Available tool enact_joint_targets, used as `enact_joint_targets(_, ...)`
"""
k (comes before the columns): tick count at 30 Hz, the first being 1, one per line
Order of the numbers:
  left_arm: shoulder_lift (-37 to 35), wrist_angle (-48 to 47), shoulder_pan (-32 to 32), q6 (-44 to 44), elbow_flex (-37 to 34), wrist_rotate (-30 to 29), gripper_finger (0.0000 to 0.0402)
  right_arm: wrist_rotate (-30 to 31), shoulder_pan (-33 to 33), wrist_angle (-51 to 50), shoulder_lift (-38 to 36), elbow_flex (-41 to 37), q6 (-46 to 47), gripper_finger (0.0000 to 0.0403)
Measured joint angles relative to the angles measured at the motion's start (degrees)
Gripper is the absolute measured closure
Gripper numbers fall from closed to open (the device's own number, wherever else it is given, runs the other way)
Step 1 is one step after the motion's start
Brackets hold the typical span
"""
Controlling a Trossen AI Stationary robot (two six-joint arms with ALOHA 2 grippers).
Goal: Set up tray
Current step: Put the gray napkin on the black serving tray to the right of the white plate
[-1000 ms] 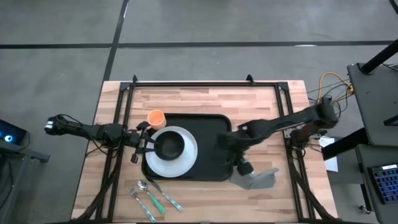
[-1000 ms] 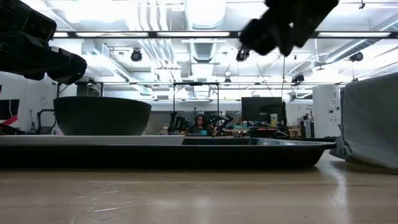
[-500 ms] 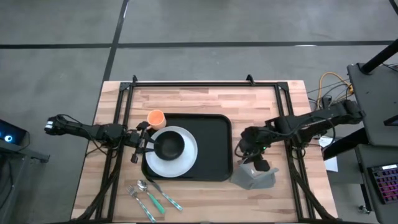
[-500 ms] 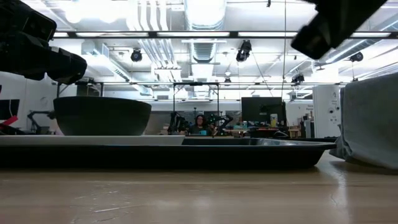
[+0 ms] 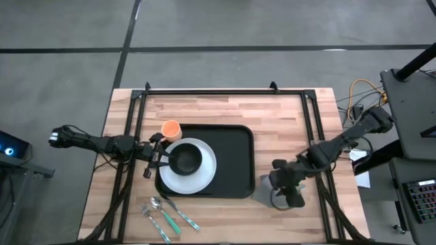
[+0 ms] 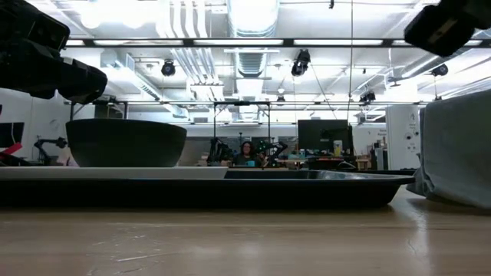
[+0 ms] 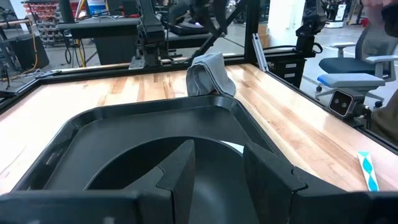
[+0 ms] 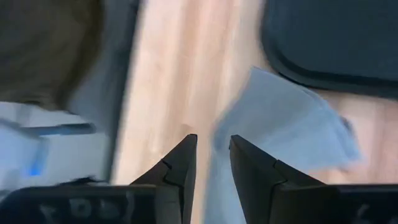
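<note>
Grey concrete floor surrounds a pale wooden tabletop (image 5: 218, 109) framed by black rails. At the centre of the high view lies the tray (image 5: 235, 163), a wide black rectangle with rounded corners and a low rim. Its left half carries a white plate (image 5: 204, 173) with a dark bowl (image 5: 186, 160) on it; its right half is bare. An orange cup (image 5: 170, 128) stands on the tray's upper left corner, and cutlery (image 5: 163, 214) lies below it toward the lower left.

The tray looks stiff and fairly light, probably plastic, with a smooth and likely slippery surface. Loaded on one side, it would tip if lifted by one end, so the raised rim on two opposite edges seems the best hold.

The left gripper (image 7: 214, 168) sits at the bowl's left rim, jaws spread either side of it. The right gripper (image 8: 211, 158) hovers at the lower right above a folded grey napkin (image 8: 280, 118) beside the tray, jaws slightly parted and holding nothing.

No brand, label or readable writing shows on any of these things.
</note>
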Motion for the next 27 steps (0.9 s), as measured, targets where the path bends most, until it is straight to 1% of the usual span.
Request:
enact_joint_targets(2, 0.0, 0.0, 0.0, 0.0, 0.0, 0.0, 0.0283, 3.6, 2.7, -1.1, 0.2, 0.2, 1.6, 0.0309)
enact_joint_targets(5, 0.0, 0.0, 0.0, 0.0, 0.0, 0.0, 0.0283, 4.8, 5.4, -1.4, 0.3, 0.0, 3.3, 0.0294)
enact_joint_targets(7, 0.0, 0.0, 0.0, 0.0, 0.0, 0.0, 0.0283, 5.9, 6.1, -1.3, 0.5, 0.0, 5.1, 0.0277)
enact_joint_targets(14, 0.0, 0.0, 0.0, 0.0, 0.0, 0.0, 0.0283, 6.3, 6.7, -3.1, 2.7, 0.0, 6.8, 0.0198)
enact_joint_targets(17, 0.0, 0.0, 0.0, 0.0, 0.0, 0.0, 0.0283, 6.0, 6.7, -4.6, 5.0, -0.1, 6.9, 0.0176)
enact_joint_targets(20, 0.0, 0.0, 0.0, 0.0, 0.0, 0.0, 0.0283, 6.0, 6.7, -4.5, 7.3, -0.1, 7.0, 0.0166)
enact_joint_targets(23, 0.0, 0.0, 0.0, 0.0, 0.0, 0.0, 0.0283, 5.6, 6.7, -4.5, 9.8, -0.1, 7.1, 0.0164)
enact_joint_targets(27, 0.0, 0.0, 0.0, 0.0, 0.0, 0.0, 0.0283, 5.7, 6.7, -4.5, 11.2, -0.1, 6.7, 0.0183)
